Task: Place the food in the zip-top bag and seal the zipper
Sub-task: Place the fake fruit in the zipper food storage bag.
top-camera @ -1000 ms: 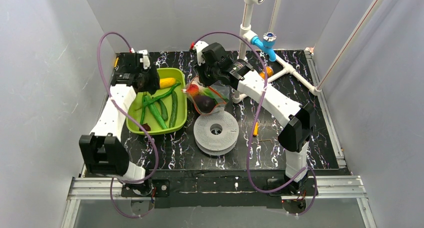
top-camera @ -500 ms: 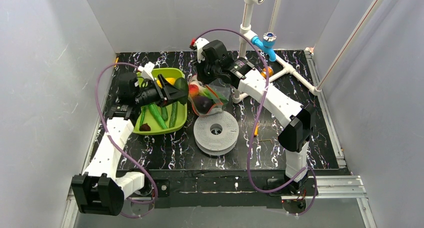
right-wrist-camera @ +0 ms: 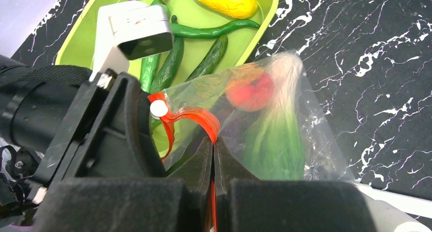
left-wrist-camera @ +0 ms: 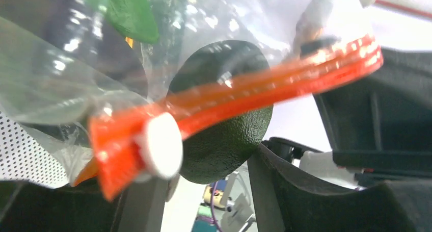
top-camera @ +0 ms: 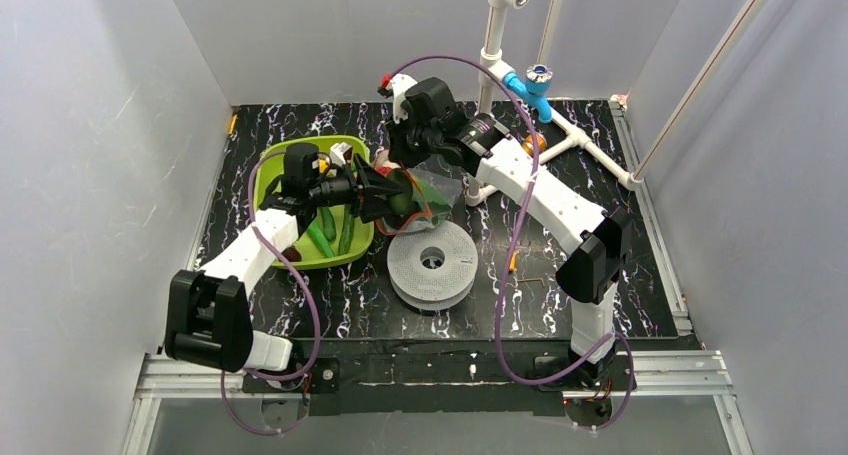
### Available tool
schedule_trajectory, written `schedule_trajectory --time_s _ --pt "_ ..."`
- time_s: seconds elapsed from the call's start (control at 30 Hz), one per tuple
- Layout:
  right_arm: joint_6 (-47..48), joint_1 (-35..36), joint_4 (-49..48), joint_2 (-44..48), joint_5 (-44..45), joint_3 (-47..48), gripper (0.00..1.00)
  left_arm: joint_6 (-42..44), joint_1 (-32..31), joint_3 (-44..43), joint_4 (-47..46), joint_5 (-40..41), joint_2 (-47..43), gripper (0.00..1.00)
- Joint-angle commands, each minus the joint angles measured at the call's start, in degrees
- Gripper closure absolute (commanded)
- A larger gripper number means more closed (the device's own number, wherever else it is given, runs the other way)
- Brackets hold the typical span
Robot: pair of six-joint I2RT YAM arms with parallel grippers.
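Right gripper point(right-wrist-camera: 213, 155) jaws tight on zipper point(right-wrist-camera: 196, 120)

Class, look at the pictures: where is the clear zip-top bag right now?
In the top view the zip-top bag sits mid-table, just right of the green tray and behind the white perforated disc, its mouth between the left gripper and right gripper.

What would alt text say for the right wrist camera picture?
The right end effector pinches the orange-red zipper of a clear bag holding toy food. Behind, a green tray holds green peppers and a yellow piece.
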State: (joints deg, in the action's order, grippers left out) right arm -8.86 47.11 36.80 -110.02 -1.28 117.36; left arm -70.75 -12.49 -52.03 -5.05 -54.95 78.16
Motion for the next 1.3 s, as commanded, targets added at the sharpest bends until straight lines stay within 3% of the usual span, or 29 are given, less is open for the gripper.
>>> schedule_trajectory --time_s 0.0,0.13,0.3,0.6,0.87,1.03,1.17,1.27 --pt "-0.1 0.9 -3.5 1.5 -0.6 0.8 0.99 -8.9 0.5 0.9 -6.5 0.9 0.9 0.61" --pt "0.1 0.9 -3.7 2.1 -0.3 0.1 0.99 -10.5 0.7 0.2 -8.6 3.4 1.7 0.42" --pt "0.2 0.9 -4.1 2.5 -0.1 -0.6 0.99 -4.8 0.9 -2.8 -1.5 5.5 1.7 0.3" --pt "0.6 0.9 -4.3 2.2 0.1 -0.6 0.99 4.3 1.2 -4.3 7.9 5.8 -2.3 0.28" --pt "1.9 0.9 -4.4 2.3 0.9 -1.3 0.99 30.0 3.0 -9.4 28.4 11.0 -10.7 0.28" --pt "2.2 0.9 -4.7 2.1 2.8 -1.8 0.99 45.0 3.0 -15.3 44.6 24.8 -15.9 0.28" --pt "2.1 0.9 -4.6 1.5 2.5 -1.5 0.99 48.6 3.1 -18.2 51.9 43.4 -18.0 0.27" --pt "2.0 0.9 -4.5 1.4 2.3 -1.3 0.99 50.0 3.0 -16.9 52.3 53.8 -18.6 0.24"
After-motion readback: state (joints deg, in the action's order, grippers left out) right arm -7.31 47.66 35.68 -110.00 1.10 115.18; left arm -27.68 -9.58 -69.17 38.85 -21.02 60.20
